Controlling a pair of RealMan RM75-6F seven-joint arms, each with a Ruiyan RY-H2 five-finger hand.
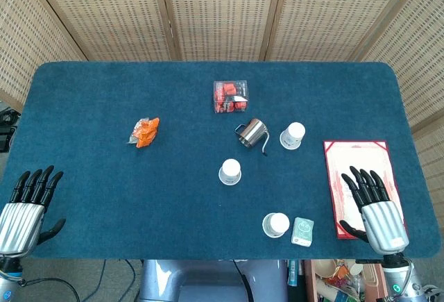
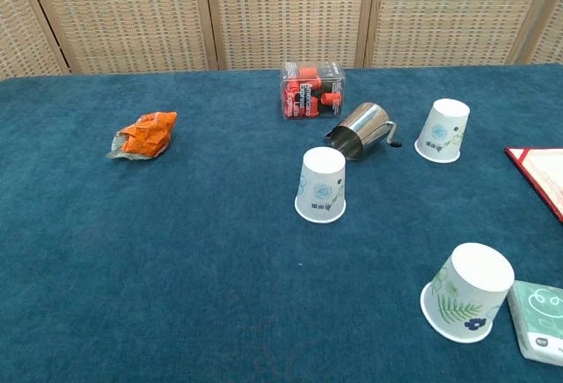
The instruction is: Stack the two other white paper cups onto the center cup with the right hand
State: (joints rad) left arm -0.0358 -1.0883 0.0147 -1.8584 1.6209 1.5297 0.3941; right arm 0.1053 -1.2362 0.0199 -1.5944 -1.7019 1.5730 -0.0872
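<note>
Three white paper cups stand upside down on the blue table. The center cup (image 1: 230, 172) (image 2: 321, 185) is in the middle. A second cup (image 1: 293, 135) (image 2: 442, 131) stands farther back and to the right. The third cup (image 1: 275, 225) (image 2: 468, 304) is near the front edge. My right hand (image 1: 374, 203) hovers open over a red folder at the right, well clear of all cups. My left hand (image 1: 26, 205) is open at the front left corner. Neither hand shows in the chest view.
A steel pitcher (image 1: 252, 132) (image 2: 361, 130) lies on its side between the center and back cups. A clear box of red items (image 1: 231, 97) (image 2: 311, 91) sits behind it. An orange wrapper (image 1: 144, 132) (image 2: 146, 134) lies left. A green packet (image 1: 302, 232) (image 2: 543, 321) is beside the front cup. The red folder (image 1: 347, 166) lies right.
</note>
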